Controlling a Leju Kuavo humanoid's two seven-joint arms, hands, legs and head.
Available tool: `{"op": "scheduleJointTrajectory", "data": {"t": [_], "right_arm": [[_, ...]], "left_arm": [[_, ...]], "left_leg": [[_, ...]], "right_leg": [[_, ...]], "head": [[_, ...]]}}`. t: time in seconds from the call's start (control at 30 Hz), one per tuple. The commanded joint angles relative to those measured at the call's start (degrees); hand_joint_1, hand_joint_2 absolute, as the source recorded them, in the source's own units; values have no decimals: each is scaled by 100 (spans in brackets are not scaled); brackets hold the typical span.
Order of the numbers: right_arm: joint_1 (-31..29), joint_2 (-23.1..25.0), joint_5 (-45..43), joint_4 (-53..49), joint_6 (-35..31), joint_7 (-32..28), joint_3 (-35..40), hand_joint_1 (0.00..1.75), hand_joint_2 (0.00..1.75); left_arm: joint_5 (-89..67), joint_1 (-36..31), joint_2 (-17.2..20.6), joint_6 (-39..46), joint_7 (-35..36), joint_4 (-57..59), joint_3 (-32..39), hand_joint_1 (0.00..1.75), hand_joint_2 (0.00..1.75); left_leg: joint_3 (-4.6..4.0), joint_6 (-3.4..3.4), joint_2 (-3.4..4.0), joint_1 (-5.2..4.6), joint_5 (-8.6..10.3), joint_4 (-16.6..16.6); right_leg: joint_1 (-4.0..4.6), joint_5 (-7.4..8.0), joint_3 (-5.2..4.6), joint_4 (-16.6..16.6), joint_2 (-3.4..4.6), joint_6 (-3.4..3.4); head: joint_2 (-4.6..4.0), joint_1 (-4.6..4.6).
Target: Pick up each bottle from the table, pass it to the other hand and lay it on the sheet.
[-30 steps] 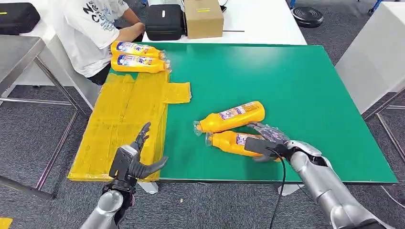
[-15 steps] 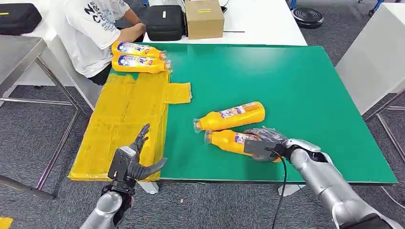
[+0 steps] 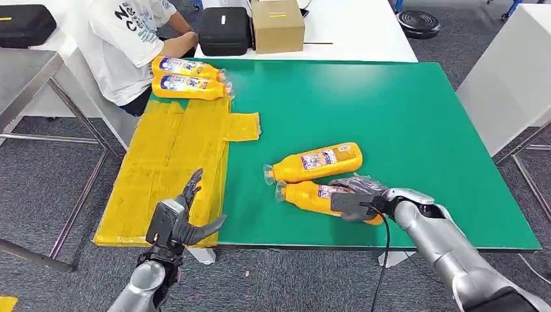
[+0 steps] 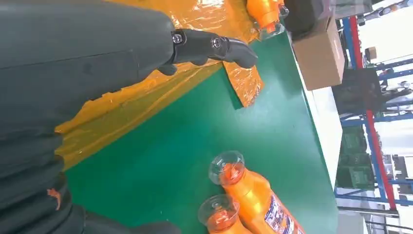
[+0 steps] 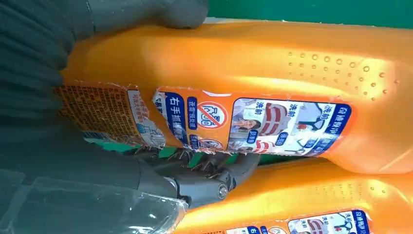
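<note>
Left hand (image 3: 177,220) hovers well up at the near left edge of the green counter (image 3: 416,130), over the near end of the yellow sheet (image 3: 172,162); fingers (image 3: 193,187) spread apart, thumb out to the side, nothing in it. Left wrist view has the same: dark fingers (image 4: 214,46) open above the sheet (image 4: 160,92), with the clear caps of the 2 middle bottles beyond on green.

Right hand (image 3: 360,195) reaches in from the near right edge and is wrapped on the near bottle (image 3: 312,194), clamped around its body at the base end. Near bottle lies on its side on the counter, clear cap pointing left toward the sheet. Right wrist view: thumb over 1 side and dark fingers (image 5: 209,175) under the labelled side of the near bottle (image 5: 234,73), tight contact; cannot tell if it is lifted off the surface.

Second bottle (image 3: 315,162) lies just behind the near one, also on its side, cap left, slightly angled, close beside or touching it; in the right wrist view second bottle (image 5: 316,195) sits right against the fingers.

Far left, 2 more bottles (image 3: 188,78) lie side by side on the far end of the sheet, caps to the right.

Person in a white shirt (image 3: 127,39) sits at the far left corner. Beyond the counter a black case (image 3: 224,29) and cardboard box (image 3: 277,25) on a white table
</note>
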Motion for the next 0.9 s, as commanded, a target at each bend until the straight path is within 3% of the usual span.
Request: {"op": "scheduleJointTrajectory", "data": {"t": [0.03, 0.3, 0.47, 0.8, 0.9], "right_arm": [[-32, 66, -35, 254, -107, -171, 384, 175, 175], [724, 806, -723, -1003, -1163, -1069, -522, 175, 175], [1475, 1433, -1237, -2005, -1277, -1771, -1164, 175, 175], [1791, 1865, -1350, -2492, -1256, -1827, -1428, 175, 175], [1824, 2059, -1094, -2408, -1598, -1700, -1610, 175, 175]], "left_arm": [[73, -191, 133, 30, 9, 183, -177, 0, 175], [147, -209, -1, 227, -107, 321, -42, 0, 175], [404, -138, -57, 219, -172, 264, 57, 0, 175], [774, -63, -153, 78, -19, -13, 200, 0, 175], [1263, 80, -152, -359, 117, -198, 331, 0, 175]], "left_leg": [[25, -11, 0, 8, -11, -3], [21, -14, 11, 9, -11, -4], [17, -15, 12, 12, -15, -5], [-5, -14, -1, 20, -14, 1], [-6, -14, -1, 18, -11, -3]], "right_leg": [[9, -10, 28, -7, -4, -9], [10, -8, 20, -4, 6, -13], [17, -13, 14, -2, 7, -13], [18, -17, 0, 4, 1, -14], [16, -15, -2, 2, 1, -15]], "head": [[0, 0], [0, 2], [0, 0], [0, 2], [0, 0]]}}
